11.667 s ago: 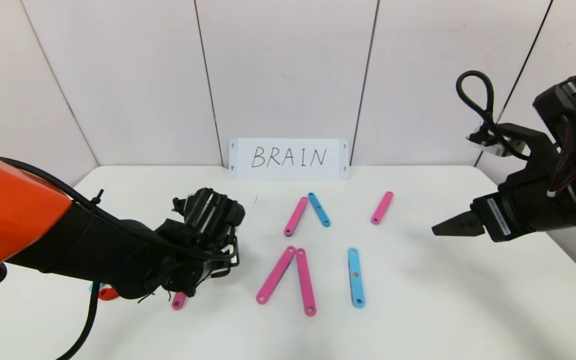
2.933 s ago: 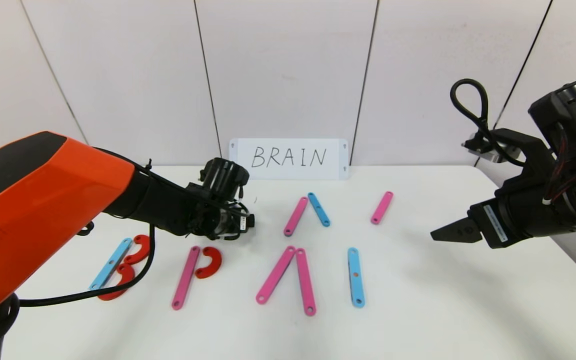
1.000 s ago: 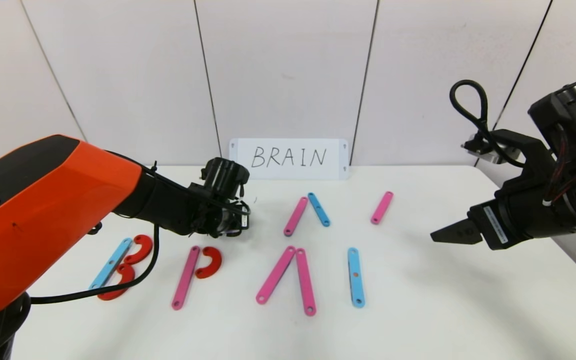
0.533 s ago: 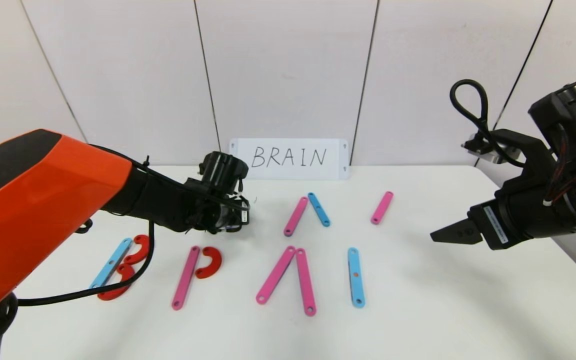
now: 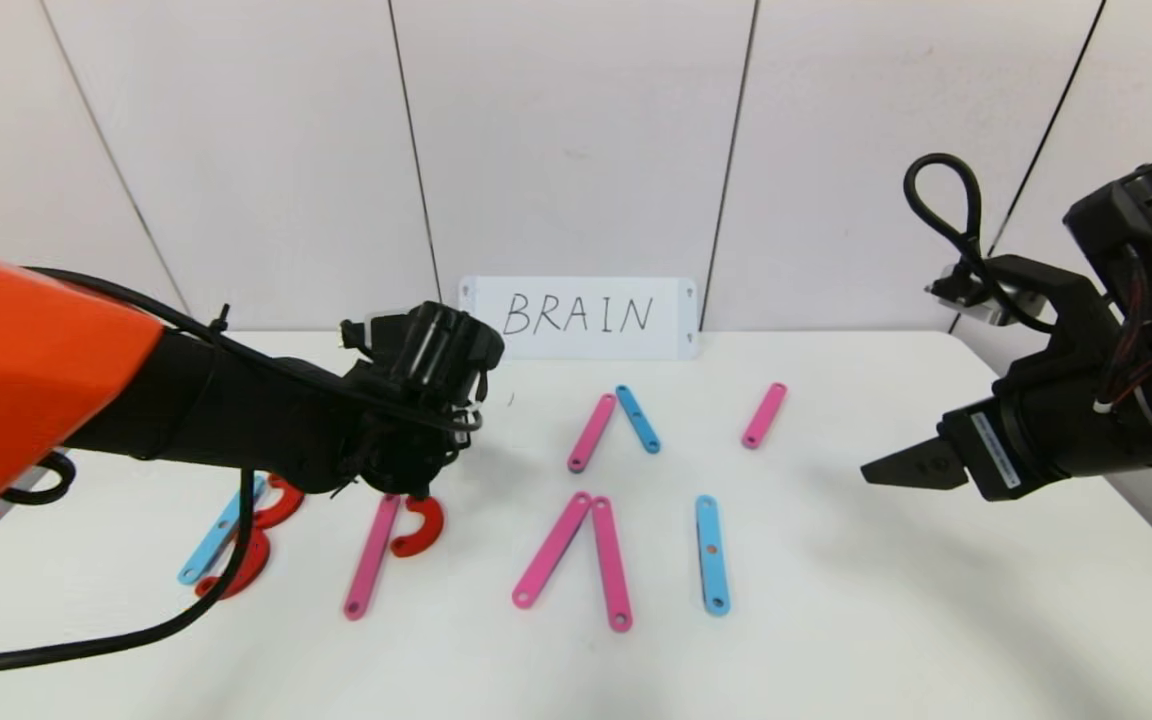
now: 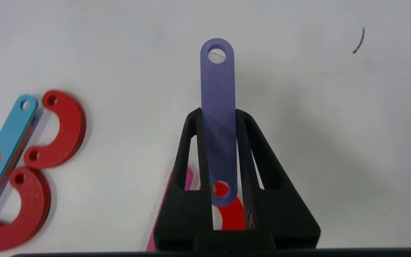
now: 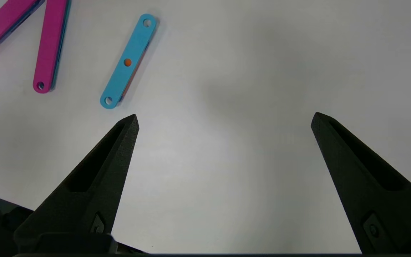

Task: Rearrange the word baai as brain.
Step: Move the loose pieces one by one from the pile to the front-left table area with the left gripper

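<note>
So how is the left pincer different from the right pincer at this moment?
The left pincer is shut on a flat purple plastic strip with holed ends; the right pincer is open and holds nothing. The left pincer hangs over the pink strip and red curved piece on the robot's left; the right pincer hangs over bare white table on its right. Both are black.

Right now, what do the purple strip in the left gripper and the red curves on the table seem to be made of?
The purple strip, clamped in the left gripper, looks like rigid flat plastic with a matte, faintly grained face and punched round end holes. The red curves look like the same matte plastic, apparently stacked, with clean-cut edges. Foam or painted wood cannot be ruled out.
</note>
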